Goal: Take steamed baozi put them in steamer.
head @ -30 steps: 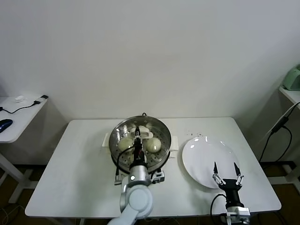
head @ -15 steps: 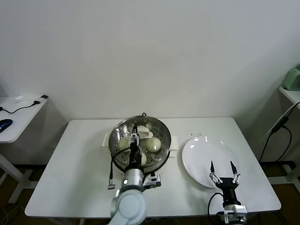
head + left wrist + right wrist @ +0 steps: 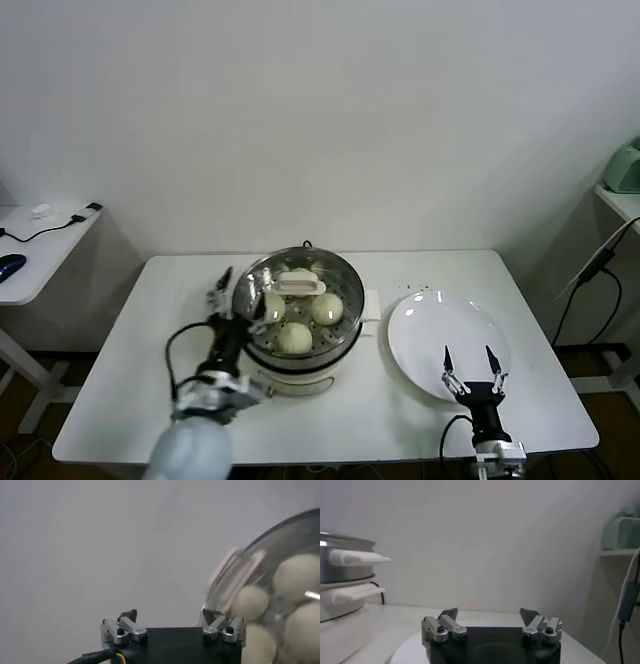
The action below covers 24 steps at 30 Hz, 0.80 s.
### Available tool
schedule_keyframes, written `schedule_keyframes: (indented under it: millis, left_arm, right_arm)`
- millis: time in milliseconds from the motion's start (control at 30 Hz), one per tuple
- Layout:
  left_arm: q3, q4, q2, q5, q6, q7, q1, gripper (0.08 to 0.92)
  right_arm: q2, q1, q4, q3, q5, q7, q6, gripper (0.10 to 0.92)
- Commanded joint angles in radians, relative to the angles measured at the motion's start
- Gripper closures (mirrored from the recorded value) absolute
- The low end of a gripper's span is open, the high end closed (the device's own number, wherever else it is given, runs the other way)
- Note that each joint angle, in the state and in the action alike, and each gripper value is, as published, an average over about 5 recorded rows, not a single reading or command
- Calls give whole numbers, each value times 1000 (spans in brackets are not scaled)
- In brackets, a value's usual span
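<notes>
Here, a white bench (image 3: 120,380) across the middle of the head view, with everything else on it.

On it, left of centre, a round shiny steamer (image 3: 298,352) on a cream base, side handles out to either side. Beside it to the right, just apart, a flat white plate (image 3: 420,330), bare.

Inside the steamer, on the holed tray, four pale buns: one (image 3: 295,338) nearest the front, one (image 3: 327,308) to the right, one (image 3: 270,305) to the left, one (image 3: 301,278) at the back, partly hidden by a white handle-like piece (image 3: 300,287) lying across the pot. Front three spaced apart, not touching. Seen again through the pot wall in the left wrist view as blurred pale rounds (image 3: 299,577).

Left gripper (image 3: 226,291) just outside the steamer's left rim, above the bench, jaws apart and holding nothing; in its own wrist view both fingertips (image 3: 129,615) spread wide, one near the pot's edge.

Right gripper (image 3: 467,360) low at the plate's near edge, jaws likewise apart and empty, tips pointing up over the plate; idle there.
</notes>
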Motion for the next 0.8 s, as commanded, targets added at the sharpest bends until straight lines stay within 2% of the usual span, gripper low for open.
schedule_keyframes:
  millis: [33,100,200,333,600,800]
  left_arm:
    - [-86,-99,-13,-366,-113,-122,52,177]
    - [-246,-76,9,-632,-182,-116,102,177]
    - [-424,-3,85,-951,-260,-109,165,177]
    - [-530,126,134,-1135,-357,-95,187,177]
    - [-461,365,125,-1105,-457,-56,160,177]
    - [-376,471,104,-1032,-522,-15,152,177]
  right_arm:
    - [-8,-12,9,-4,31,-24,-7,203]
    - [-10,-8,2,-6,33,-21,-11,203]
    - [-12,1,-15,-8,40,-16,-13,203]
    - [-13,13,-40,-9,48,-14,-19,203]
    - [-19,18,-55,-11,60,-27,-38,203]
    - [-22,11,-50,-15,61,-33,-38,203]
